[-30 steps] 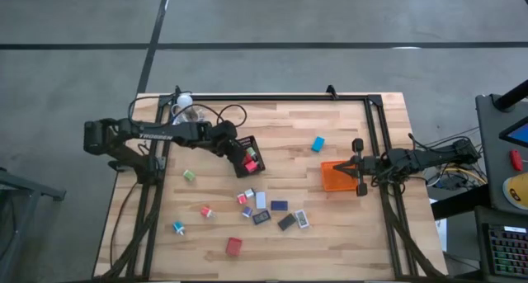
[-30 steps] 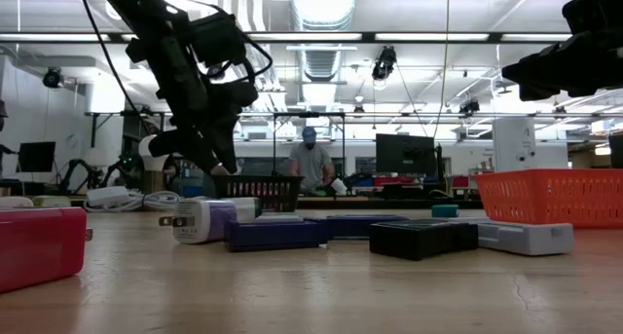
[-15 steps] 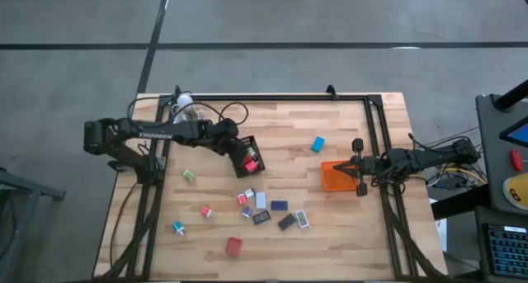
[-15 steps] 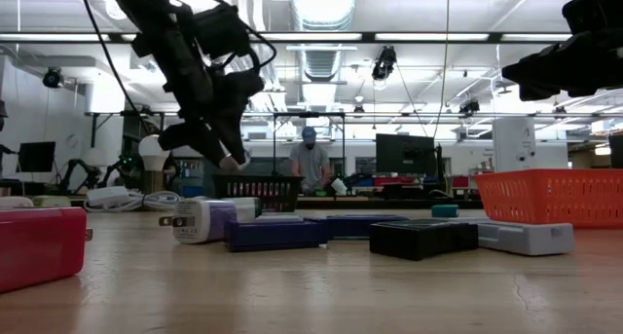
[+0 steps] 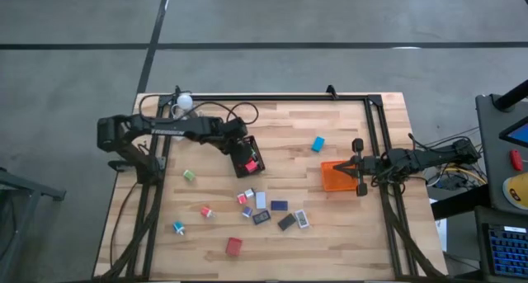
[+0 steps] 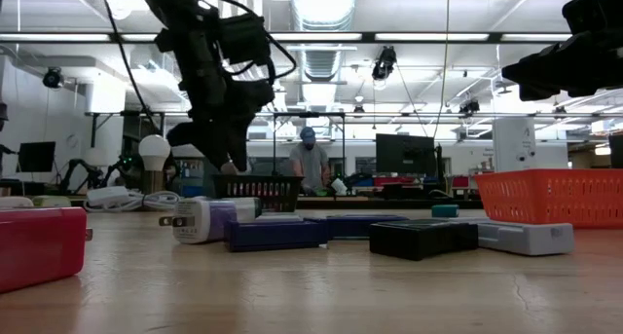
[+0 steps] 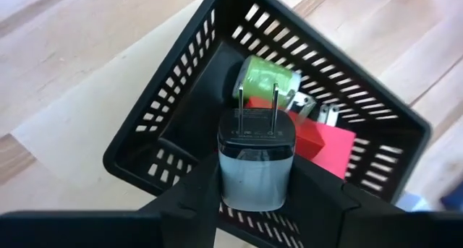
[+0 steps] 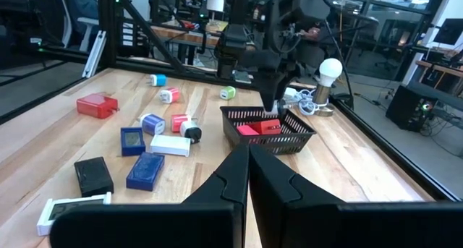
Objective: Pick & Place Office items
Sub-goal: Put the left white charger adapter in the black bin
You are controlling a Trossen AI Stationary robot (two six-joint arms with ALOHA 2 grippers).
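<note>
My left gripper (image 5: 240,148) hangs over the black mesh tray (image 5: 252,156), shut on a small charger plug (image 7: 257,165) with a pale body, black face and two prongs. Inside the tray (image 7: 181,96) lie a green plug (image 7: 269,78) and a red block (image 7: 325,141). Other office items lie scattered on the wood: a cluster (image 5: 266,209), a green piece (image 5: 189,176), a red block (image 5: 234,247), a blue piece (image 5: 318,143). My right gripper (image 5: 358,167) waits shut at the right side, by the orange tray (image 5: 334,176). My left gripper pinches the charger plug by the two flat sides of its pale body (image 7: 255,183), one finger (image 7: 195,197) on each side. It comes from above, pointing down. The plug is lifted clear above the tray's opening, its prongs (image 7: 257,103) pointing down toward the tray's contents.
A white bulb with cords (image 5: 185,101) sits at the far left corner. Black frame rails (image 5: 272,96) run along the far edge and both sides. Bare wood lies between the black tray and the blue piece. A person (image 6: 310,164) sits in the room beyond the table.
My left gripper has moved toward the table's right, carrying the plug over the black mesh tray, and stays shut on it. The right arm has kept still.
</note>
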